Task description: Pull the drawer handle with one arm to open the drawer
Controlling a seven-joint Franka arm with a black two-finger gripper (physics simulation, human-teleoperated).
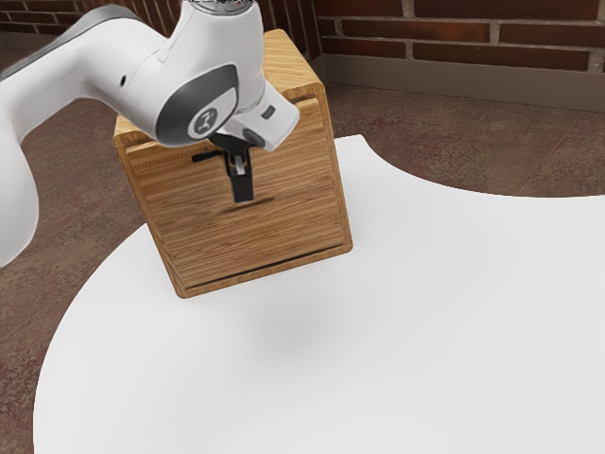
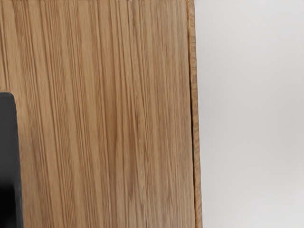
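My hand (image 1: 244,195) hangs before the front of the drawer (image 1: 284,219), at its black handle (image 1: 205,157), part of which my hand hides. Whether my hand is released or clenched cannot be told. The wooden cabinet (image 1: 295,68) stands on the white worktop (image 1: 425,331), toward the exterior view's upper left. Close up, the wood grain (image 2: 104,118) runs beside the bare worktop (image 2: 251,118).

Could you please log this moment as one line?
gripper at handle | grasp unclear | drawer not visibly open

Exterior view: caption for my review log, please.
Franka gripper at the black handle of a wooden drawer box on a white table.
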